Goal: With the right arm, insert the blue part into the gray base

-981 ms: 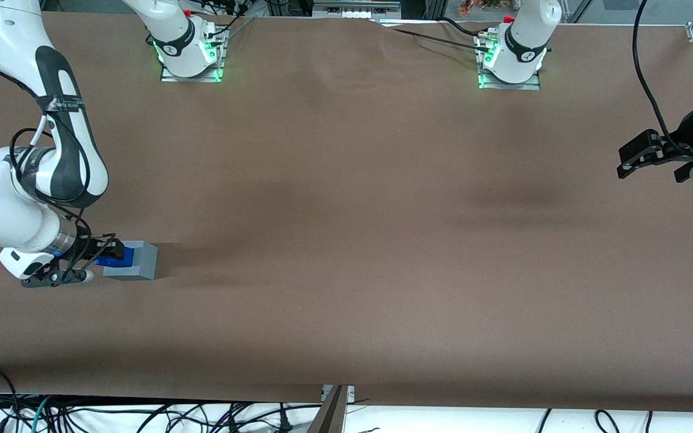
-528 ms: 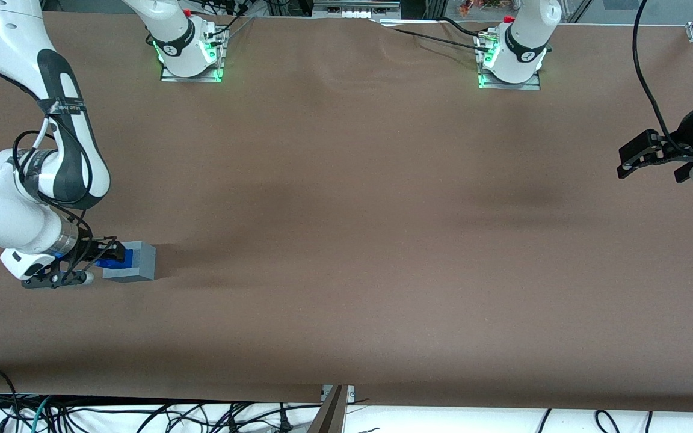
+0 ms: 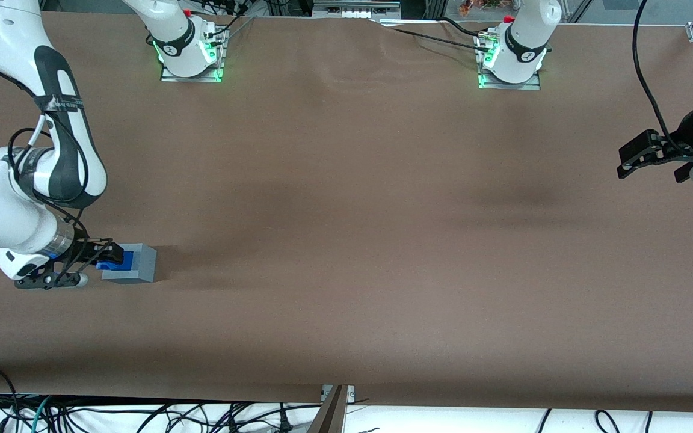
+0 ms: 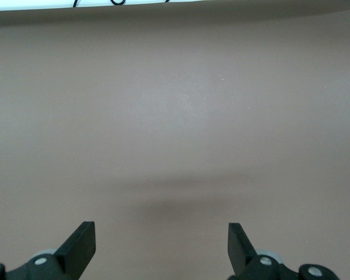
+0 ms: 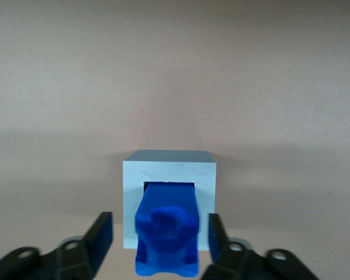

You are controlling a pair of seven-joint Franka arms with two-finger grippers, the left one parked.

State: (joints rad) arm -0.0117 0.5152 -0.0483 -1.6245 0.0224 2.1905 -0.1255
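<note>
Blue part [image 3: 120, 260]: it sits partly in the recess of the gray base [image 3: 143, 263], and its knobbed end sticks out of the recess at the base's 9 o'clock in the front view.
Blue part, wrist view [image 5: 166, 233]: a rounded knob faces the camera, and the body runs back into the square opening.
Gray base, wrist view [image 5: 169, 171]: the light gray face frames the opening, with its rim showing above and on both sides of the blue piece.
Base placement: it rests on the brown table [image 3: 346, 210] toward the working arm's end, at roughly 8 o'clock from the table's middle in the front view.
Gripper [image 3: 109, 257]: it is high over the table, at the base's 9 o'clock in the front view, and well above the protruding blue end.
Hand state: the fingers [image 5: 101, 234] are spread above the blue part, with a clear gap between each pad and the plastic, so nothing is pinched.
Gripper, wrist view [image 5: 158, 226]: the blue piece lies between the two black fingers.
Right arm [image 3: 64, 150]: it bends down from about 10 o'clock toward the gripper.
</note>
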